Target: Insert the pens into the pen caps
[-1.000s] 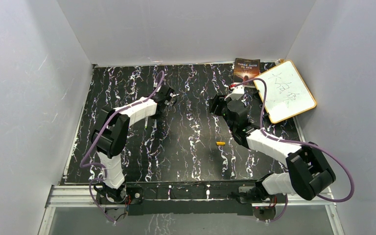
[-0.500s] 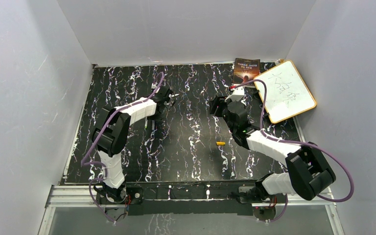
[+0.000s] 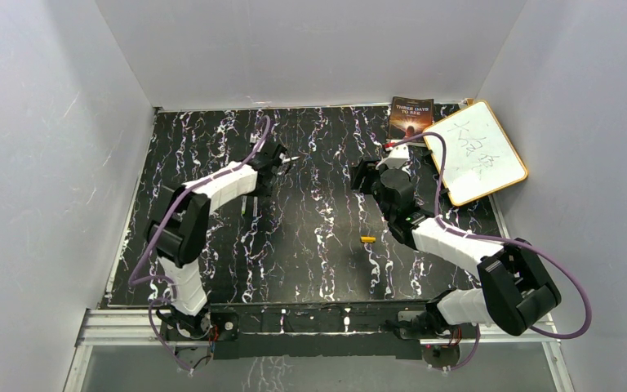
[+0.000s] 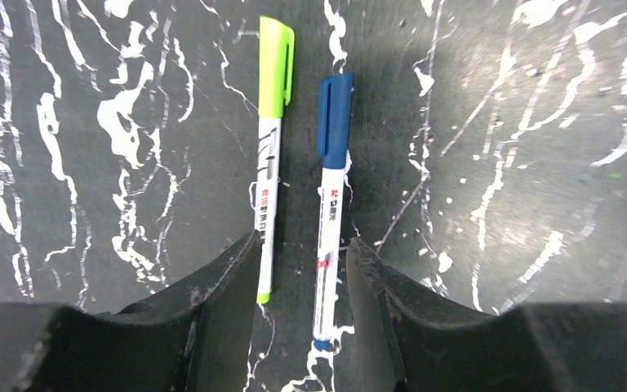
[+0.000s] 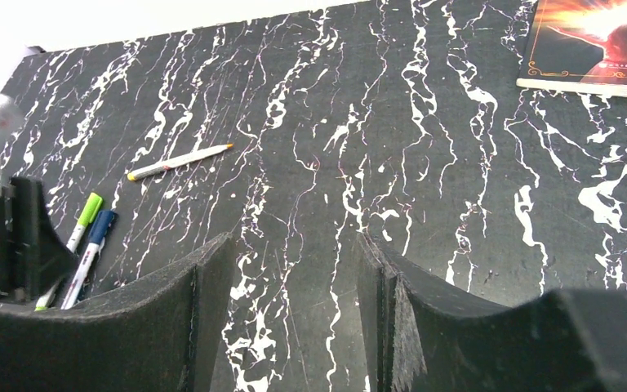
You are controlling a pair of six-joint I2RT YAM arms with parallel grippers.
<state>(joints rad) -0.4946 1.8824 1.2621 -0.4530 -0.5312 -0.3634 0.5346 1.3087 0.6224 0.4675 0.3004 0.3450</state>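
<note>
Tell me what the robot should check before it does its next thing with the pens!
1. Green-capped pen has its cap on: ok.
2. Blue-capped pen has its cap on and lies beside the green one: ok.
3. Left gripper is open and pinches neither pen: ok.
4. Right gripper is open and empty: ok.
5. White pen has its cap on: not ok, it lies bare.
6. Orange-yellow cap lies alone, with nothing on it: ok. Which way its opening faces: cannot tell.
</note>
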